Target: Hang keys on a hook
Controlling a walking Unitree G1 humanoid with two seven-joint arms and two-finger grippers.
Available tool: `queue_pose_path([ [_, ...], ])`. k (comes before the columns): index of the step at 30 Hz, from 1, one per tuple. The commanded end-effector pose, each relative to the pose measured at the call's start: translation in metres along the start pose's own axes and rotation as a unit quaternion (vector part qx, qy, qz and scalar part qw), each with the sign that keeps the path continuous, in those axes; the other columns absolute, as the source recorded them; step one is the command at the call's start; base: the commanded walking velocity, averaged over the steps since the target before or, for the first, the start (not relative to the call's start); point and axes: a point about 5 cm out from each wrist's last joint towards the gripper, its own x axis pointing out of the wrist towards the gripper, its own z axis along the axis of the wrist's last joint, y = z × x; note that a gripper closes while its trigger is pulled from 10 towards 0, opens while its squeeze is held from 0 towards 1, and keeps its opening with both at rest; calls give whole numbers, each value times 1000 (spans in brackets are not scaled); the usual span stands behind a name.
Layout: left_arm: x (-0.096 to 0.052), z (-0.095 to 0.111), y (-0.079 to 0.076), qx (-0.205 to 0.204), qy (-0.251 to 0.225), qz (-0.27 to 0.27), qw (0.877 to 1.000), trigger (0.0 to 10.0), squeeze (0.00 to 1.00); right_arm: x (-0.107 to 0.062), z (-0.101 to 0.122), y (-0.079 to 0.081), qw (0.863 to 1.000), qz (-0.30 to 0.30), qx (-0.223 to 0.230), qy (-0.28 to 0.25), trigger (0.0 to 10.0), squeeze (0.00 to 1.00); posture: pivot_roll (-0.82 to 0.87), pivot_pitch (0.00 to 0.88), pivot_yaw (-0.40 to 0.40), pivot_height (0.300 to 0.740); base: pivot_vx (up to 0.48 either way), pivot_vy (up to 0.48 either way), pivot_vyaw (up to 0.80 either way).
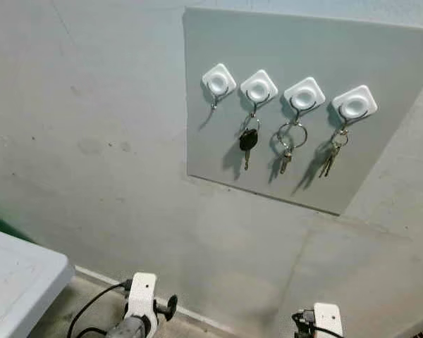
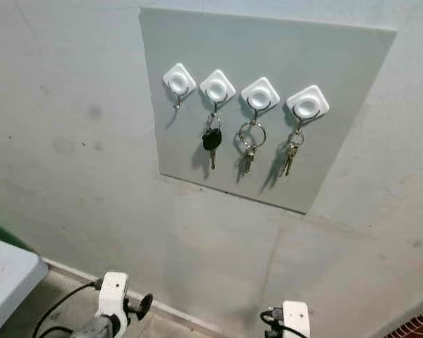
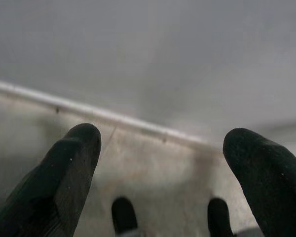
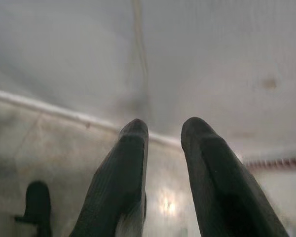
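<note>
A grey board [image 1: 388, 63] on the wall carries a row of white hooks. The leftmost hook [image 1: 218, 83] is bare. A black-headed key [image 1: 248, 141] hangs from the second hook, a key ring [image 1: 290, 137] from the third, and a small bunch of keys [image 1: 331, 156] from the fourth. Both arms hang low, far below the board, their wrists at the picture's bottom edge. In the left wrist view my left gripper [image 3: 163, 143] is open, pointing at the floor by the wall. My right gripper [image 4: 165, 131] has its fingers close together with nothing between them.
The corner of a white table [image 1: 14, 282] juts in at the lower left. A black cable [image 1: 92, 306] runs by the left wrist. A pale baseboard [image 1: 204, 317] lines the foot of the grey wall. Red patterned flooring [image 2: 419, 325] shows at the lower right.
</note>
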Motion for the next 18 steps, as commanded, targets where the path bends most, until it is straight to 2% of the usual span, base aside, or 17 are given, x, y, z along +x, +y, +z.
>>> queue_pose_path([
  [1, -3, -8, 4, -5, 18, 12, 1000, 10000, 0, -4, -11, -7, 999, -14, -4, 30, 10000, 0, -33, 0, 5, 740, 0, 0, 0],
  [8, -14, -35, 16, -20, 69, 38, 997, 10000, 0, -15, -39, -13, 995, -30, -5, 91, 10000, 0, -43, 0, 3, 740, 0, 0, 0],
  [18, -12, -35, 9, -2, 73, 13, 997, 10000, 0, -11, -34, -4, 996, -22, 3, 89, 10000, 0, -55, 0, 8, 740, 0, 0, 0],
])
